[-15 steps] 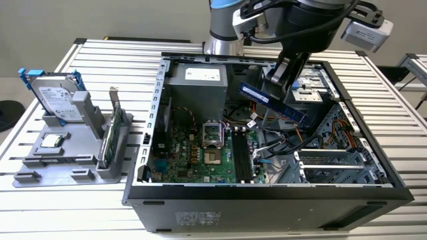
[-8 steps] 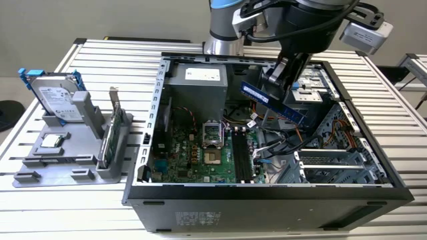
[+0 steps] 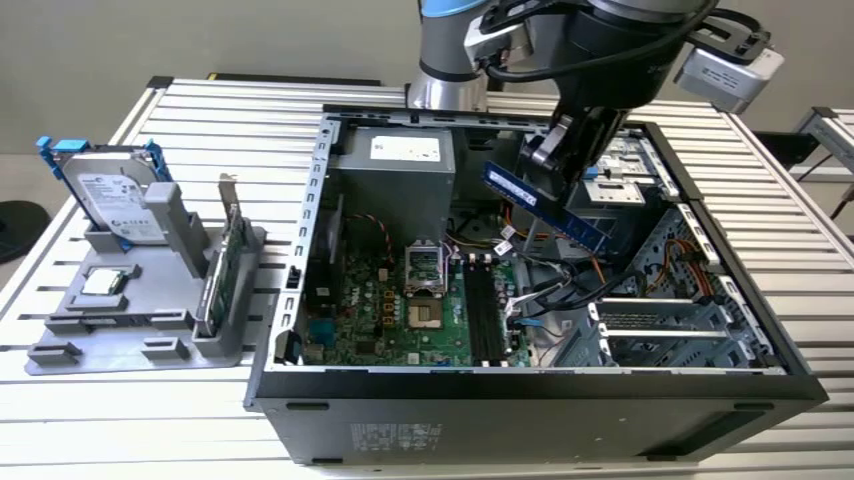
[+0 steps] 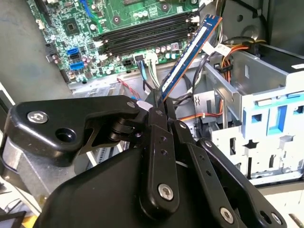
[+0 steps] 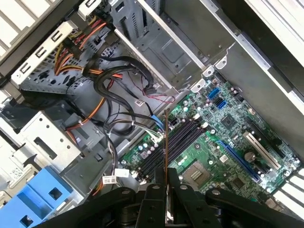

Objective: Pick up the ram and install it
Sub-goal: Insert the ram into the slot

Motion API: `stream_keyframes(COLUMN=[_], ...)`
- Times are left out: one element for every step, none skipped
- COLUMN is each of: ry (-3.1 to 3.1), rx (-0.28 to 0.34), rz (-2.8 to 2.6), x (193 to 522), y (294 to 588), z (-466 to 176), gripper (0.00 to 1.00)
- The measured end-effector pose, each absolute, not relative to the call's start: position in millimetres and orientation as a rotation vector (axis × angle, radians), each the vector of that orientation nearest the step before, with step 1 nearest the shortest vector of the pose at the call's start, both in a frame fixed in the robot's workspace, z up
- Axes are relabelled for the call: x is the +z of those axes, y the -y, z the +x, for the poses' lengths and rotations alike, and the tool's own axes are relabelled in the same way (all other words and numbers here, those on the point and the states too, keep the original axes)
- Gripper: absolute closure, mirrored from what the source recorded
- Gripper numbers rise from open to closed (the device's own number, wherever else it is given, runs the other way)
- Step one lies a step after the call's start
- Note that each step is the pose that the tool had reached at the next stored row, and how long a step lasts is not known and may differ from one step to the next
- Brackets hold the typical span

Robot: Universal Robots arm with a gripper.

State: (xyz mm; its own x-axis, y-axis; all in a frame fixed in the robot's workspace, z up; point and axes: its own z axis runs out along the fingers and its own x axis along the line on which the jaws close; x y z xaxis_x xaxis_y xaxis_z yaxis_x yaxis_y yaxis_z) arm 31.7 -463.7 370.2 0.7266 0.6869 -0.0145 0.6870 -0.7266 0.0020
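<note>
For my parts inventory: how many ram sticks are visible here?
1. The ram is clamped in the hand, tilted above the open computer case. The black motherboard slots look empty, but another stick might be hidden elsewhere.

1. Black gripper fingers clamp the ram, seen edge-on as a thin strip.
2. Ram hangs tilted above and to the side of the black memory slots on the green motherboard; no contact.
3. CPU socket just beside the slots, blue expansion slot past it.
4. Black cable bundle loops beside the metal drive cage.
5. Blue plastic bracket near the cage.
</note>
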Motion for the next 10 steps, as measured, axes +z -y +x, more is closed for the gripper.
stream_keyframes(ry=[-1.148, -1.137, -1.126, -1.115, -1.104, -1.093, -1.082, -1.07, -1.06, -1.048], rx=[-0.02, -0.02, -0.02, -0.02, -0.02, -0.02, -0.02, -0.02, -0.02, -0.02], rz=[2.916, 2.921, 2.925, 2.929, 2.934, 2.938, 2.942, 2.946, 2.95, 2.954], x=[370.1, 369.9, 369.8, 369.6, 369.5, 369.3, 369.2, 369.0, 368.8, 368.7], y=[463.7, 463.7, 463.7, 463.7, 463.7, 463.7, 463.7, 463.7, 463.7, 463.7], z=[31.7, 31.7, 31.7, 31.7, 31.7, 31.7, 31.7, 31.7, 31.7, 31.7], gripper=[1.0, 1.0, 1.0, 1.0, 1.0, 1.0, 1.0, 1.0, 1.0, 1.0])
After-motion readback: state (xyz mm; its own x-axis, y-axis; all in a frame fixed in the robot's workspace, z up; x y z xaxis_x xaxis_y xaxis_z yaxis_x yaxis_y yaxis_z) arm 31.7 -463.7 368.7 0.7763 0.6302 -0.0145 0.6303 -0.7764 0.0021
